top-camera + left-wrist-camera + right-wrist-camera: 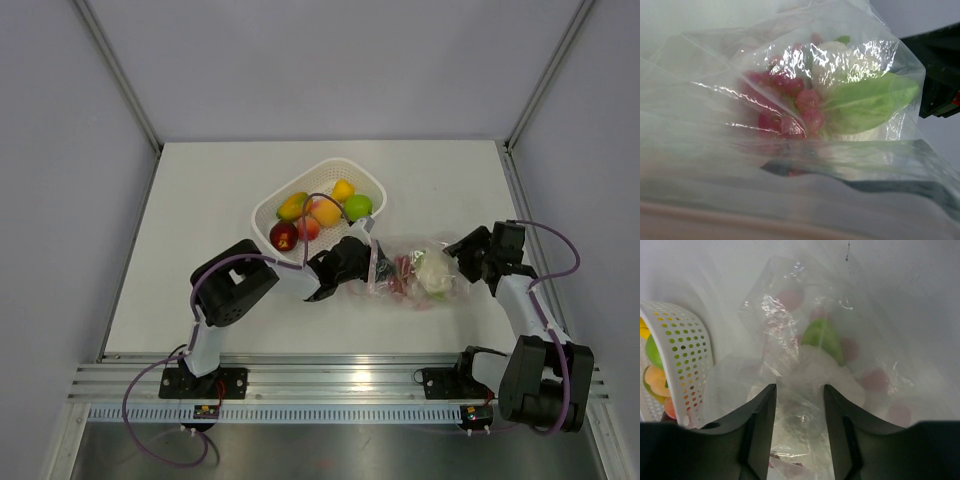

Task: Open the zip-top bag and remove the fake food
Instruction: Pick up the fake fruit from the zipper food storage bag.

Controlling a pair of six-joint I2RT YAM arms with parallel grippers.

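Observation:
The clear zip-top bag (410,272) lies on the white table, right of the basket. Inside it are fake food pieces: a dark red grape cluster (790,100) and a pale green-white leafy piece (865,102). My left gripper (368,258) is at the bag's left edge, shut on the film. The plastic drapes over the left wrist view and hides the fingers. My right gripper (799,387) is at the bag's right end. It is open, with crinkled film and the leafy piece (822,337) between and beyond its fingers.
A white perforated basket (262,215) stands behind the left arm. It holds a red apple (283,236), an orange (326,213), a green apple (358,207) and a yellow piece (343,189). Its wall (687,355) is just behind the left gripper. Grey walls enclose the table.

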